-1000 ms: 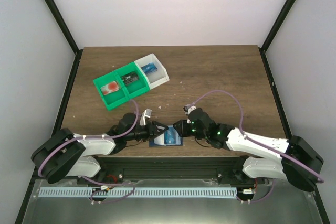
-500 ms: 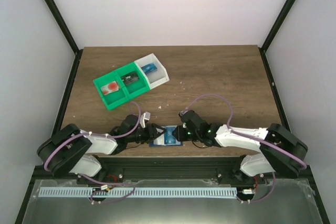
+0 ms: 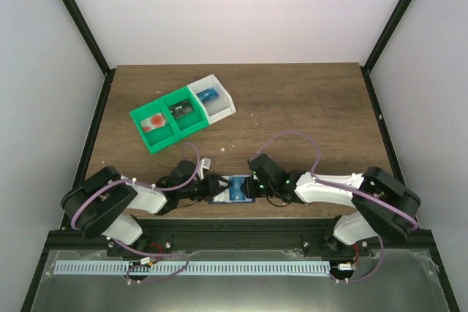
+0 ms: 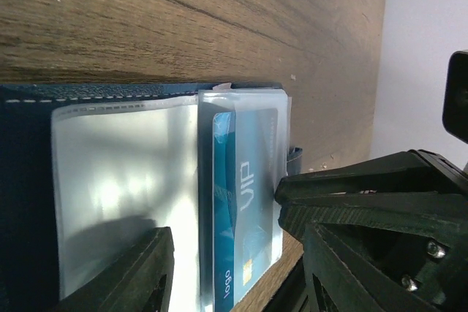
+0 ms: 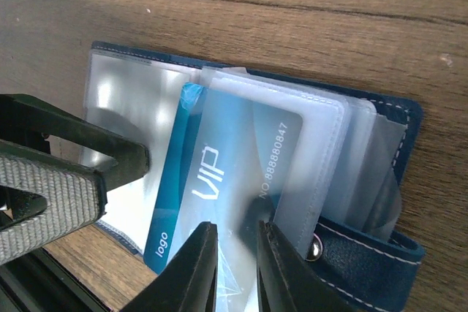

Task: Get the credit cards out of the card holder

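Card holder [image 3: 232,189]: lying open and flat at the near edge of the table [image 3: 314,107], right between the two grippers, clear sleeves facing up.
Blue VIP card [image 5: 219,180]: sitting tilted among the clear sleeves, its lower edge towards the right gripper.
Right gripper [image 5: 235,233]: fingers slightly apart over that card and its sleeve.
Left gripper [image 3: 210,186]: jaws about halfway apart, gripping nothing, one fingertip [image 5: 130,162] down at the left-hand sleeve.
Trays [image 3: 183,116]: green and white, well apart at far left, small items inside.
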Robot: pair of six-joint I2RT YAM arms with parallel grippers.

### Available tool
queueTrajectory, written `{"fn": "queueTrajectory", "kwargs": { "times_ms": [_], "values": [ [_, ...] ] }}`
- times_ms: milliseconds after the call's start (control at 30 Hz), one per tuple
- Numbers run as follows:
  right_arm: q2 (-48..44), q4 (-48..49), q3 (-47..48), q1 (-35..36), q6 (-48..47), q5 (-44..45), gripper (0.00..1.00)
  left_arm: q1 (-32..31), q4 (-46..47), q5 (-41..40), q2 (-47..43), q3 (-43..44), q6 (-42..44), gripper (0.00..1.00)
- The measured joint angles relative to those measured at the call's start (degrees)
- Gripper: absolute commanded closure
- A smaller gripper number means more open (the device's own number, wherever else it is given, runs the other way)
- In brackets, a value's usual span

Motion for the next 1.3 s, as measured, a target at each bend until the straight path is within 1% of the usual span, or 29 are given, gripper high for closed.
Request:
{"fn": "queueTrajectory", "kwargs": {
  "times_ms": [333,600,667,767,1033,1233,1300],
  "values": [
    [1.0,0.7,-0.4,0.0,0.0,0.0,0.87,0.0,0.2,0.0,0.1,0.0,0.0,0.60],
    [1.0,2.7,-1.5,0.0,0.0,-0.7,0.87,-0.5,3.9,0.3,3.7,0.0,-0.7,0.64],
    [1.1,3.0,-1.6,0.0,0.0,-0.9,0.87,-0.8,5.0,0.6,4.6,0.0,-1.0,0.68],
    [1.1,3.3,-1.7,0.0,0.0,-1.0,0.87,-1.0,6.5,0.9,5.9,0.0,-1.7,0.71],
    [1.1,4.1,-2.2,-0.2,0.0,-1.3,0.87,-1.2,7.5,1.2,6.7,0.0,-2.2,0.88],
    [1.1,4.5,-2.4,-0.4,0.0,-1.5,0.87,-1.2,7.5,1.3,6.7,0.0,-2.2,0.94],
    [1.1,4.8,-2.6,-0.5,0.0,-1.5,0.87,-1.2,7.6,1.4,6.7,0.0,-2.4,0.98]
  ]
}}
